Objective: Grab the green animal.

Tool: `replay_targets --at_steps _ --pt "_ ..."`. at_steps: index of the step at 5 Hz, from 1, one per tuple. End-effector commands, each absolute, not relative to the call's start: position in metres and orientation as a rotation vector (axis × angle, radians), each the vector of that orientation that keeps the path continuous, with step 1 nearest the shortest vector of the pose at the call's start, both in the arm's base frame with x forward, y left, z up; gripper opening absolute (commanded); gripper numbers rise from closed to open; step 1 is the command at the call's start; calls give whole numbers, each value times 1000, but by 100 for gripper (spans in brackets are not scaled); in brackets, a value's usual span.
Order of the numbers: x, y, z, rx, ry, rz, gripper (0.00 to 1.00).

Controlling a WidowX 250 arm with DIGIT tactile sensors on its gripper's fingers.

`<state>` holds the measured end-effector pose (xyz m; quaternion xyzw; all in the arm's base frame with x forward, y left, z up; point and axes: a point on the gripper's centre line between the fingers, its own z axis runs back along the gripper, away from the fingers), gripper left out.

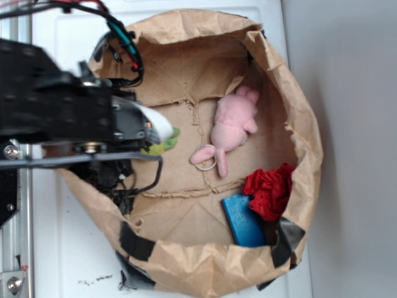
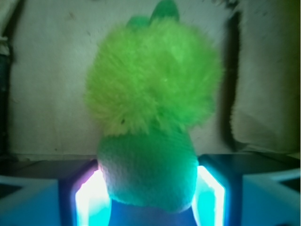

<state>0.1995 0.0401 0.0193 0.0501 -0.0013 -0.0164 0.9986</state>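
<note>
The green animal (image 2: 153, 84) fills the wrist view, its fuzzy yellow-green middle farther off and its darker green, rounded end (image 2: 148, 174) nearest the camera. My gripper (image 2: 149, 190) is shut on that darker end, with a lit fingertip pressing on each side. In the exterior view only a scrap of the green animal (image 1: 166, 141) shows under my gripper (image 1: 156, 131), at the left of the paper bag's floor. The arm hides the rest of it.
All of this lies inside a wide brown paper bag (image 1: 186, 28) with crumpled walls. A pink plush animal (image 1: 232, 124) with a ring (image 1: 206, 162) lies at centre right. A red cloth (image 1: 270, 189) and a blue block (image 1: 242, 220) sit at the lower right.
</note>
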Motion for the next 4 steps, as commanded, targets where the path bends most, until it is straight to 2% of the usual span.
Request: replay_targets --at_steps 1,2,4 --pt "215 40 18 105 -30 -26 0" --pt "216 41 19 115 -33 -30 100" --pt "220 41 20 113 -27 -15 100"
